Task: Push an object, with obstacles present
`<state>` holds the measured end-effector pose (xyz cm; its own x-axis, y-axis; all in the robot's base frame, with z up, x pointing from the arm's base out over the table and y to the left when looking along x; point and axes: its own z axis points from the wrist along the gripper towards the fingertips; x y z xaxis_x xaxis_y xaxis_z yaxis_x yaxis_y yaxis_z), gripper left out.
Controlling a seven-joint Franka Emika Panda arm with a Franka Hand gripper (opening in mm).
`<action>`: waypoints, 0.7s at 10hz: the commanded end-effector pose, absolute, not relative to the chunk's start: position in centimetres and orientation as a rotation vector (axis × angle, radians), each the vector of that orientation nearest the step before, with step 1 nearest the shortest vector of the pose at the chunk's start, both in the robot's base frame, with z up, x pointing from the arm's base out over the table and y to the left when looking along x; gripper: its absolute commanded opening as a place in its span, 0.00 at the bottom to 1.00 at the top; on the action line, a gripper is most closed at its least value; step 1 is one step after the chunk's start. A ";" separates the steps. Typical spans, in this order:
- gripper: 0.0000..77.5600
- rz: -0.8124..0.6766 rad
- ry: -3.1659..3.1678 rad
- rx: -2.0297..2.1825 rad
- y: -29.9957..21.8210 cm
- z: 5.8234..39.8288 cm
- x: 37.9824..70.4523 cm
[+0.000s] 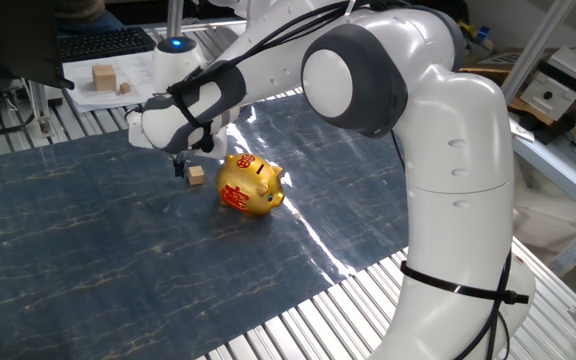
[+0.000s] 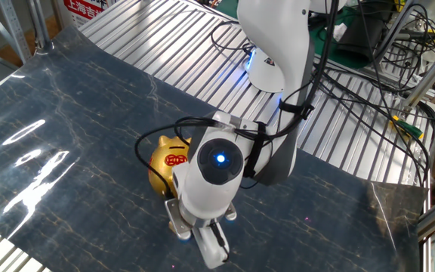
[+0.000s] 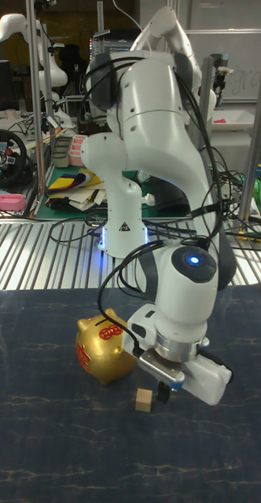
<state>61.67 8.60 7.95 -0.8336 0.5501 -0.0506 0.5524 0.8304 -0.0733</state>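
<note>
One fixed view: tiny wooden cube [image 1: 197,176] on blue mat [image 1: 88,250], gold piggy bank [image 1: 250,185] just beside at 3 o'clock; gripper [image 1: 181,166] at cube's 10 o'clock, jaw state indiscernible. Other fixed view: cube partly hidden. Tall view: cube [image 3: 145,400] at pig's 5 o'clock.

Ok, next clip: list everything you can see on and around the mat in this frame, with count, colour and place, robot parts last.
wooden cube: one, light tan, on the mat beside the pig and just below the gripper.
piggy bank: one, shiny gold with red markings, mid-mat.
mat: one, dark blue marbled, over the ribbed metal table.
pale wooden blocks: two, on white paper at the table's far edge.
keyboard: one, black, behind the paper.
gripper: one, white with dark fingertips, low over the mat next to the cube; jaws unclear.
arm: one, white.
</note>
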 end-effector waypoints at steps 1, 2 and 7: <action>0.00 -0.133 3.207 0.053 10.7 9.3 61.9; 0.00 -0.123 3.210 -0.015 10.7 9.3 61.9; 0.00 -0.096 3.182 -0.159 10.7 8.4 61.8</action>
